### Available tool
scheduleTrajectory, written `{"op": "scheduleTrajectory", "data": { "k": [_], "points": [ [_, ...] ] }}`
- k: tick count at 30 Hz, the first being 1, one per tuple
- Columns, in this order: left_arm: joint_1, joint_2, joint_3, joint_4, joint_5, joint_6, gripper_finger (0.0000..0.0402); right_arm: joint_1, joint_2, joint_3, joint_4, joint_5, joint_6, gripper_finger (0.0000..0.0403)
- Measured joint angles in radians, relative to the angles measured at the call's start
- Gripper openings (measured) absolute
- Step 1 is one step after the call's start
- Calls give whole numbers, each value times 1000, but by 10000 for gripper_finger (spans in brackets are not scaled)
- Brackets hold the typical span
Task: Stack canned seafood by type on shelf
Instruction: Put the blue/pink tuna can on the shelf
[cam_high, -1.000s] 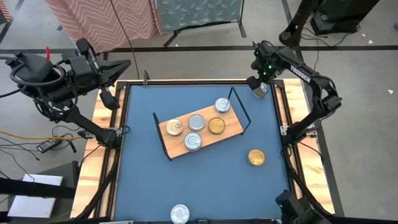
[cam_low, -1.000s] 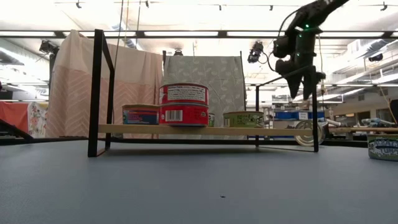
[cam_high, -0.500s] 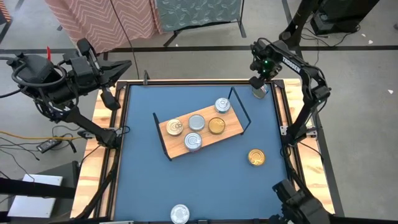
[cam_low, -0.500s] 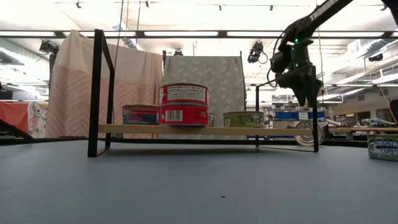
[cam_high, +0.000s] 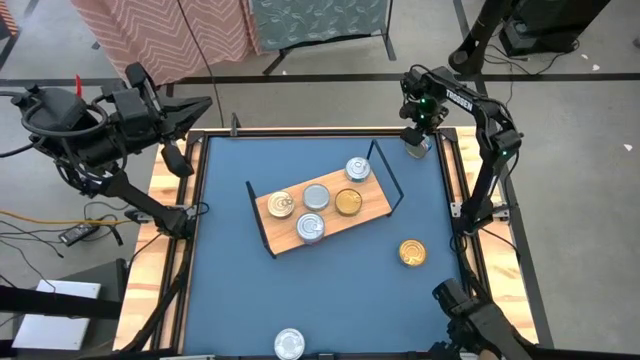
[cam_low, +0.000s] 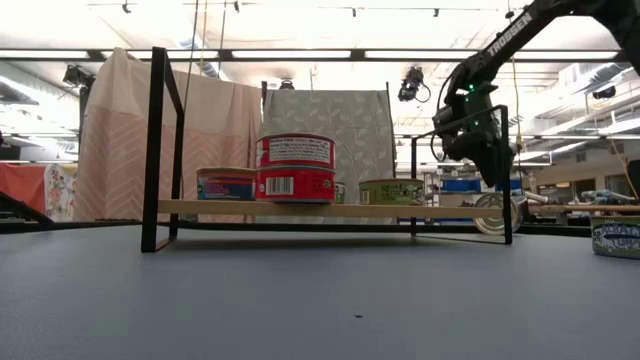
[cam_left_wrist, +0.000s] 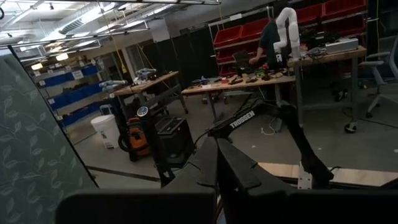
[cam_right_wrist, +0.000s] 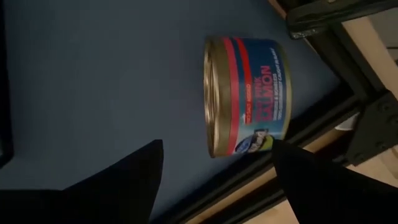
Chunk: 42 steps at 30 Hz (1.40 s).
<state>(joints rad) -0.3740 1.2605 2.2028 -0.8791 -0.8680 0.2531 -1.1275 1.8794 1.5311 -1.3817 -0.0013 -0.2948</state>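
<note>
Tins lay scattered from the near edge back: a silver tin at the worktop's near rim, a gold tin on the blue past it, then the shelf set at a slant mid-worktop. Five tins stood on its board, silver and gold lids mixed; the low view showed a red tin seeming to stand on another.

Farthest back, at the far right corner, the right hand hung over a blue-labelled tin near the wooden rim. Over the last second the right arm had folded in and the hand had dropped from above the shelf frame to about board height. Its fingers stood spread above the tin, not touching. That looked like a pick-up nearly begun, lowering around the tin and closing being what remained.

The left hand waited off the far left corner; its wrist view did not settle its state.
</note>
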Motion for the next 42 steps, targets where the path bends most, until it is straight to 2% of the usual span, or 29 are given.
{"op": "scheduleTrajectory", "data": {
  "k": [15, 20, 27, 33, 42],
  "points": [
    [0, 23, 0, 5, 0, -10, 6, -23, 45, -3, 44, -11, -9, 307],
    [0, 23, 0, 13, 0, -4, 6, -20, 46, -5, 10, -20, -13, 307],
    [0, 23, 0, 31, 0, 2, 6, -2, 51, -8, -33, 23, -19, 309],
    [0, 23, 0, 31, 0, 3, 6, -2, 46, -4, 21, -21, -9, 313],
    [0, 31, 0, 53, 1, 0, 6, -2, 46, -18, 26, -19, -15, 313]
  ]
}}
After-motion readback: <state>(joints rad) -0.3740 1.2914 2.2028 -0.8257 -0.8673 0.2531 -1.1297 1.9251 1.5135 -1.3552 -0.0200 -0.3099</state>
